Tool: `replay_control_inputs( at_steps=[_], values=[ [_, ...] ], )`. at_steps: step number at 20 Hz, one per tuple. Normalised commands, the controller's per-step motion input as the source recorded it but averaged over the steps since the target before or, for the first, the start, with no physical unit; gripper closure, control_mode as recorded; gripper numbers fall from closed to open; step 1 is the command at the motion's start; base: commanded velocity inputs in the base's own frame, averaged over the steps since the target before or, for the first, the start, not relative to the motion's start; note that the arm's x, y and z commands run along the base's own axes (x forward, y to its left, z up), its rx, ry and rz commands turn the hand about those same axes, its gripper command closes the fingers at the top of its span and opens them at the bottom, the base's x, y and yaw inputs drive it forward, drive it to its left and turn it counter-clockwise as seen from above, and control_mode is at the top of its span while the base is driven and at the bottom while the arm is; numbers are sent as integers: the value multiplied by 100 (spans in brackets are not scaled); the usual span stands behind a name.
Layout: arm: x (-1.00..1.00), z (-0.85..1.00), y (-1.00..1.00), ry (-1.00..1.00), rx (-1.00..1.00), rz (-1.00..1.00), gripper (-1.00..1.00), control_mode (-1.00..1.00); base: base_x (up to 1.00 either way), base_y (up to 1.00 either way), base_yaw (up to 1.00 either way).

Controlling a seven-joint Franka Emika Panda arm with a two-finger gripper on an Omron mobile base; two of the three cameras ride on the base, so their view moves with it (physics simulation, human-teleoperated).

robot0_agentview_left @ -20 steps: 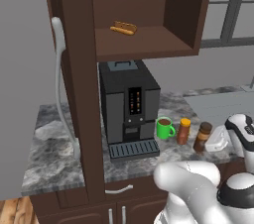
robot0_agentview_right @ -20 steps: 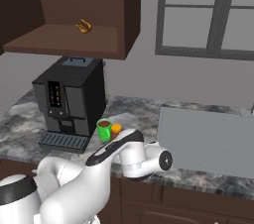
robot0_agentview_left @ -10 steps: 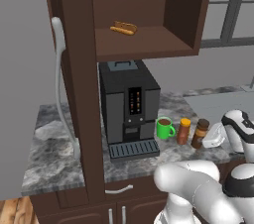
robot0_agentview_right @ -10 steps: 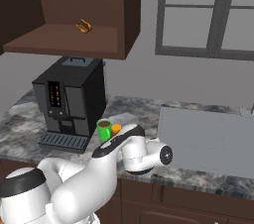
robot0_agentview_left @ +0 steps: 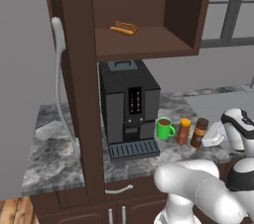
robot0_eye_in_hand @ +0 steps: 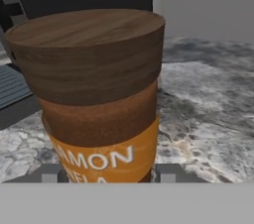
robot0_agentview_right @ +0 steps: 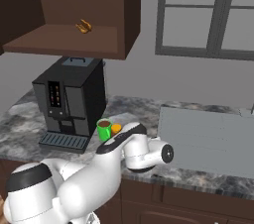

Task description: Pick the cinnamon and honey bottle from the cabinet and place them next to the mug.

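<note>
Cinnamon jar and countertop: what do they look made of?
The cinnamon jar has what looks like a wooden lid, brown with visible grain, matte; its body appears clear over rust-brown powder, with an orange printed label, glass or plastic unclear. The countertop looks like polished stone, grey with mottled white veining, perhaps granite or marble.

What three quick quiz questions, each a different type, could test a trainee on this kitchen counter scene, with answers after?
1. True or false: the green mug stands on the cabinet shelf.
2. Which bottle stands nearer the mug: A, the honey bottle, or B, the cinnamon jar?
3. What big black appliance sits left of the mug in the left base view?

Key
1. False; it stands on the counter.
2. A.
3. The coffee machine.
</note>
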Motion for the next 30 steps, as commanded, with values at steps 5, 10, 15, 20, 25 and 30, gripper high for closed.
replay_control_inputs(
  at_steps=[5,10,15,20,25,30],
  values=[
    [0,0,0,0,0,0,100,-100,0,0,0],
    [0,0,0,0,0,0,-100,-100,0,0,0],
    [0,0,0,0,0,0,-100,-100,0,0,0],
    [0,0,0,0,0,0,-100,-100,0,0,0],
    [0,8,0,-1,0,0,-100,-100,0,0,0],
    [-22,52,0,-6,0,0,-100,-100,0,0,0]
  ],
)
